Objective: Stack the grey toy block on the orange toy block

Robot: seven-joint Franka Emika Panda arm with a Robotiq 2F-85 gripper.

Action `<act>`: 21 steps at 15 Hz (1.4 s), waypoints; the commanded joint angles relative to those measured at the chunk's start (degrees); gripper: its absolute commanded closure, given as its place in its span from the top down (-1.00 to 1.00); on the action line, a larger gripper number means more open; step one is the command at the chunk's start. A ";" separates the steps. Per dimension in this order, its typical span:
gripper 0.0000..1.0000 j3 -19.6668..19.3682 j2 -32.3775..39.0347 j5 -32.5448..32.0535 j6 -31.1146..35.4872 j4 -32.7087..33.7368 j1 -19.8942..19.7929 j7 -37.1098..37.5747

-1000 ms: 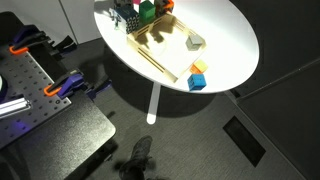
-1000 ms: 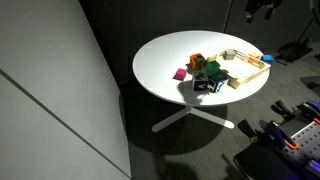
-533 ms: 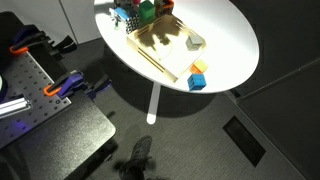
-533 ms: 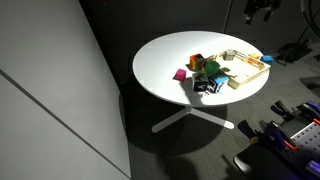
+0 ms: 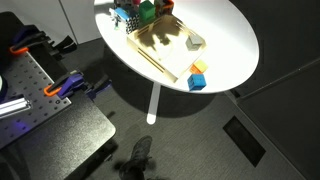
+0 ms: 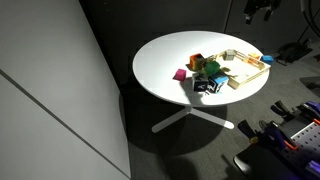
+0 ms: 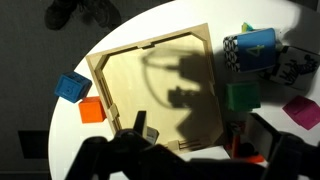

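Observation:
The grey toy block lies on the wooden tray on the round white table. In the wrist view the grey block shows at the tray's lower edge, partly behind my gripper. The orange toy block sits on the table just off the tray, next to a blue cube. Both show at the left of the wrist view, the orange block and the blue cube. My gripper is a dark outline high above the tray, fingers apart and empty; it also shows in an exterior view.
A cluster of coloured blocks stands at the tray's far end: a green block, a blue checkered one and a magenta one. The table edge is close to the orange and blue cubes.

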 commanded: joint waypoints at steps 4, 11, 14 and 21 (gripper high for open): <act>1.00 -0.36 3.67 0.62 -1.65 2.97 -0.66 0.46; 1.00 -1.44 12.43 0.72 -2.24 8.49 -1.68 2.80; 1.00 -2.03 16.76 0.57 -0.60 11.17 -1.77 6.55; 1.00 -2.83 26.61 1.33 1.88 19.12 -1.98 13.28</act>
